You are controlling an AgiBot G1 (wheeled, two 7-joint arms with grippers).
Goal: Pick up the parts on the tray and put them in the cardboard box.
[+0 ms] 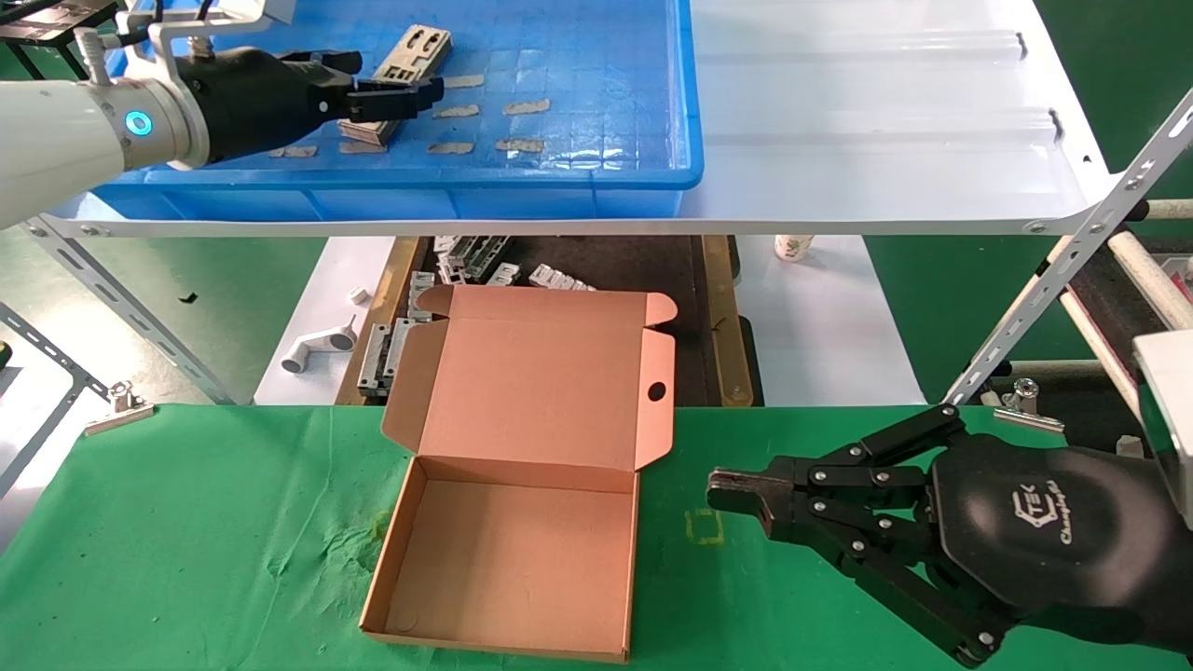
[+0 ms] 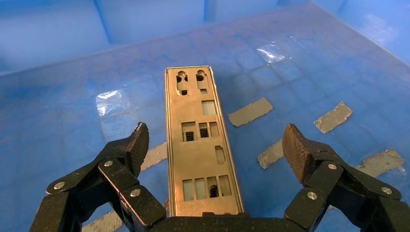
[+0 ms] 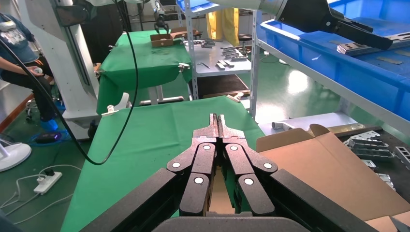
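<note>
Left claw (image 2: 215,145) spread wide inside the blue tray (image 1: 596,140), fingers (image 2: 138,142) straddling a punched silver plate (image 2: 200,145) without touching its edges; nothing gripped. Plate flat on the grid floor among tan tape scraps (image 2: 250,111). Right claw (image 1: 736,494) pressed shut and empty, hovering over the green-covered table (image 1: 186,540) just right of the open cardboard box (image 1: 522,503). Grey brackets (image 1: 475,256) on the lower shelf behind the box.
</note>
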